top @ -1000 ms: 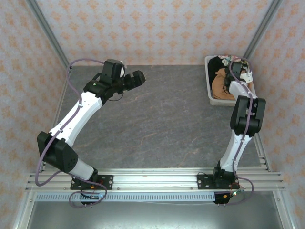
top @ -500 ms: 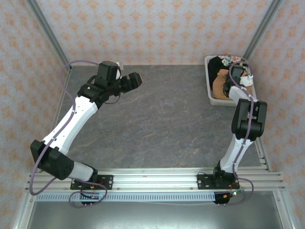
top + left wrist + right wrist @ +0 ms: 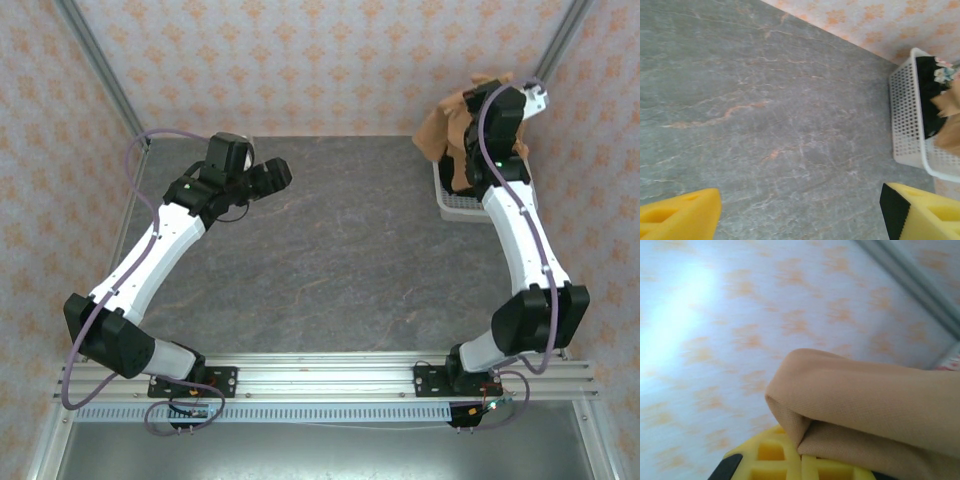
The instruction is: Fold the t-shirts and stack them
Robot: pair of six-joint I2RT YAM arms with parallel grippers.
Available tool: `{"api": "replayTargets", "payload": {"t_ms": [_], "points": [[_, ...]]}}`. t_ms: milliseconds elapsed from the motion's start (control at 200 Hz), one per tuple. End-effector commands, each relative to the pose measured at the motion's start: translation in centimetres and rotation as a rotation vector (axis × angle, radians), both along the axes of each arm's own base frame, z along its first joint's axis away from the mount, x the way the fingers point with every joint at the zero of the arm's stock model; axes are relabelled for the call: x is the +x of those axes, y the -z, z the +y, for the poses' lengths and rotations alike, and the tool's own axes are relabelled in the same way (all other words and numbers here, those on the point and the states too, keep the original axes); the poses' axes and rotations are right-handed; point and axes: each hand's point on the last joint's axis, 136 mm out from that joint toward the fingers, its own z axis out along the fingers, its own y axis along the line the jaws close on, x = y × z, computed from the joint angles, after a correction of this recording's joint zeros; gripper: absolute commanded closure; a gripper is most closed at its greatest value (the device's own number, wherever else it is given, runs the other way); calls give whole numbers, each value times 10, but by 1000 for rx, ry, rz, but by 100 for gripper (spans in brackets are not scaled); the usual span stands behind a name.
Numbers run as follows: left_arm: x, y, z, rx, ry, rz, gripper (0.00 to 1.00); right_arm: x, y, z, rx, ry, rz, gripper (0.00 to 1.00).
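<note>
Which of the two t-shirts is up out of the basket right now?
The light orange t-shirt, pinched in the right tool and hanging over the white basket. The black t-shirt lies inside the basket.

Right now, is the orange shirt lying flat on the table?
No, the orange t-shirt hangs bunched from the right gripper, up in the air above the white basket.
</note>
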Motion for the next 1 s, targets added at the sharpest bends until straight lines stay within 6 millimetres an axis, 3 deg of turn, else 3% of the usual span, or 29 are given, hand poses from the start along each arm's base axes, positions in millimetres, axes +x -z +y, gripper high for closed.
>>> {"api": "replayTargets", "payload": {"t_ms": [0,130,235,335,455,535,600,676,791,906,996], "points": [[-4,-4,25,127,-74,9,15,-31,-60,38,-106,-123,-93,100],[-7,-8,51,215,-168,31,15,-45,-77,107,-103,-347,-130,100],[-9,-11,68,238,-222,41,14,-55,-64,174,-102,-514,-92,100],[-11,-8,79,235,-253,60,13,-62,-16,232,-73,-639,20,100],[-15,0,85,231,-268,90,13,-79,72,289,-42,-760,202,100],[-19,11,85,235,-260,126,12,-96,128,312,-38,-835,340,70],[-25,25,85,243,-253,171,11,-110,168,320,-71,-886,471,44],[-34,46,85,249,-247,238,11,-122,201,310,-139,-882,625,31],[-48,79,77,211,-225,331,10,-125,219,283,-248,-840,690,26],[-66,114,70,185,-228,442,10,-109,238,248,-267,-767,748,27],[-81,142,65,162,-245,533,10,-94,257,241,-316,-762,786,28]]}}
